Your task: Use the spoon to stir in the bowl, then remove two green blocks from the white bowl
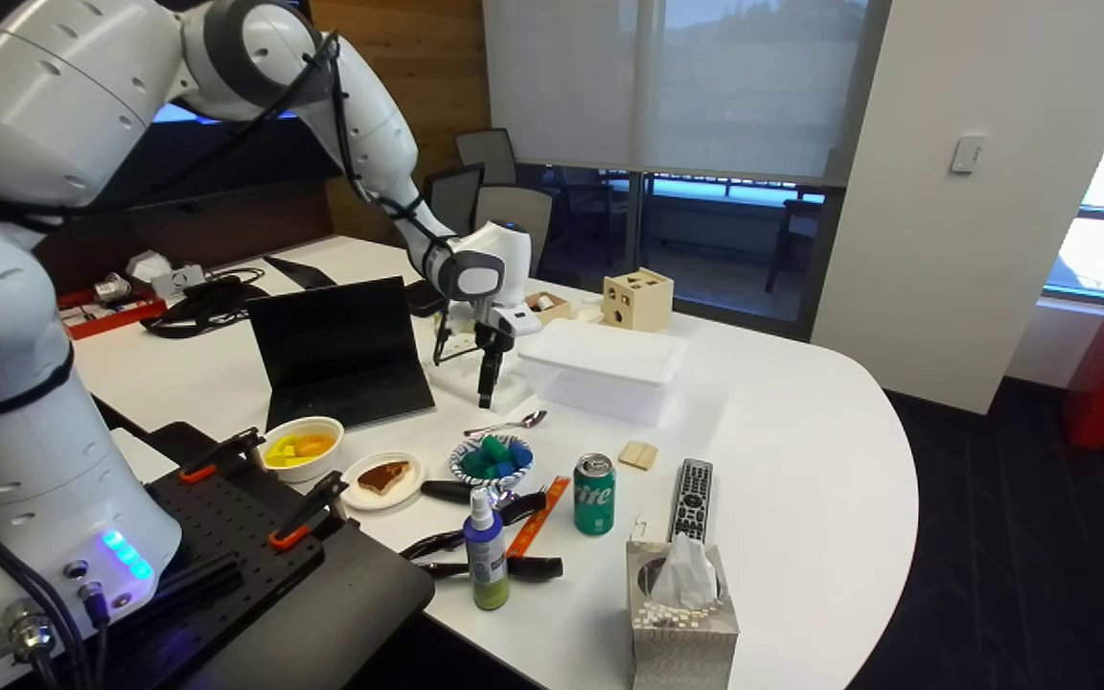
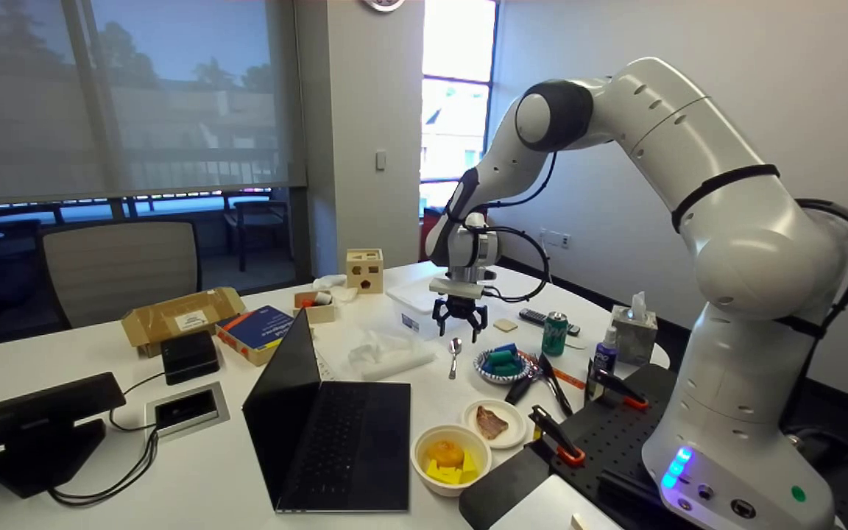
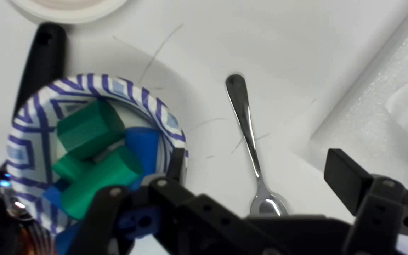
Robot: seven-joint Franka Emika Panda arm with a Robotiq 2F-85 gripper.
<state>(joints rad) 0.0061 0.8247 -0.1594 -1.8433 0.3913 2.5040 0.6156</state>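
We see a white bench [image 1: 801, 460] carrying a black laptop [image 2: 343, 442]. Above the bench hangs the black hand [image 2: 458, 335], its two fingers spread wide. Near it we find a blue-patterned white bowl [image 3: 115, 86]. Apart from the bowl, a metal spoon [image 3: 249, 138] lies on the bench, between the fingers in our wrist view. Inside the bowl, green blocks [image 3: 99, 184] crowd against blue blocks [image 3: 143, 145].
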